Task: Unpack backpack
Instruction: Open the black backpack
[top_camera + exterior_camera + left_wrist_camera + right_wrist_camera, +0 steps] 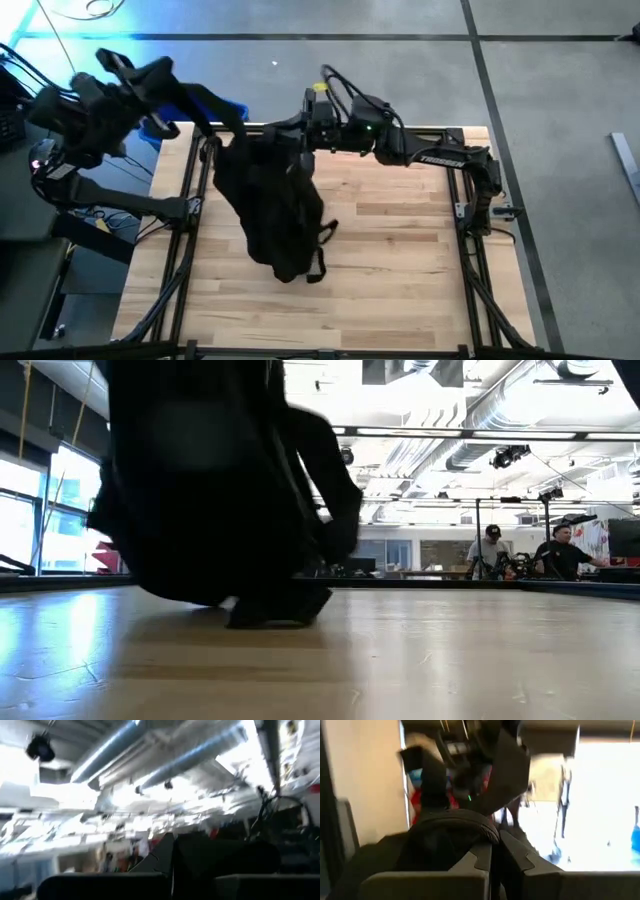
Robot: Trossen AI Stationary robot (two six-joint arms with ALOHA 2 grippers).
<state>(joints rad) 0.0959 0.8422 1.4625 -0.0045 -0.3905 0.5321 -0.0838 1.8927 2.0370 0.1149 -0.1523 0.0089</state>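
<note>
**Black backpack hangs from the right gripper over the far half of the table**

High view: the large black fabric backpack [270, 205] hangs over the far-left part of the pale wooden slatted table [400, 260], its lower end resting on the boards and a short strap loop sticking out to one side. The right gripper [308, 128] reaches in from the right along the far edge and meets the top of the backpack; its fingers are clenched on the fabric there. The left gripper [115, 62] is raised well off to the left, beyond the table's far-left corner, holding a strap of the backpack, with a blue object [225, 108] on the floor near it.

Low view: the backpack [215, 480] fills the left of the frame as a dark hanging mass, its bottom touching the tabletop [400, 660]. Two people [525, 552] stand in the room far behind.

Left wrist view: the left gripper's dark fingers [235, 887] are pressed together with a backpack strap between them, pointing up toward ceiling ducts [150, 750].

Right wrist view: the right gripper's fingers [520, 857] are closed on the backpack's rounded black top handle [452, 820], which arches just beyond the fingertips.
</note>
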